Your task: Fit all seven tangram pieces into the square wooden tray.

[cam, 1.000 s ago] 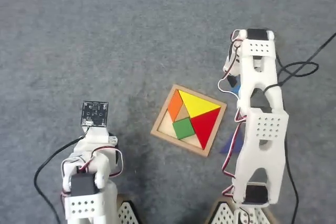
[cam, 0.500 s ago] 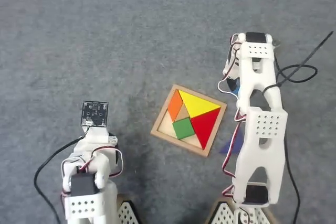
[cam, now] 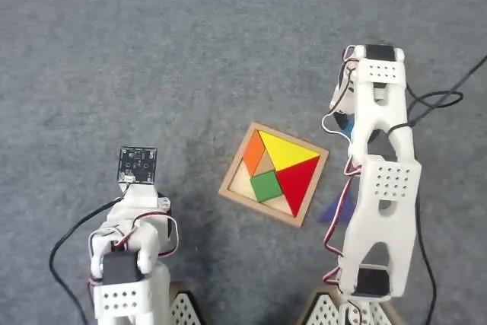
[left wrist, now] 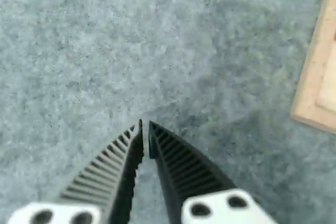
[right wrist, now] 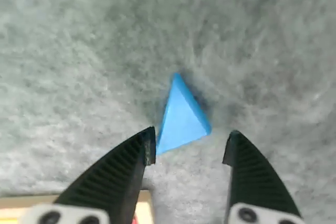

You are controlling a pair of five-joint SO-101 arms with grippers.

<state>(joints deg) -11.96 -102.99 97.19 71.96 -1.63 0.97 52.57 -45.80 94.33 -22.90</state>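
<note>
Four coloured pieces [cam: 288,156] are seen seated in the tray [cam: 259,209] with bare gaps left, while a blue triangle [right wrist: 181,116] is yet to be gripped on the surface just ahead of the wide-spread, empty right claw [right wrist: 192,132], and the left claw [left wrist: 145,125] is held nearly closed on nothing.

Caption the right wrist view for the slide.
Open right pincer lined up on the blue triangle lying on grey carpet.
</note>
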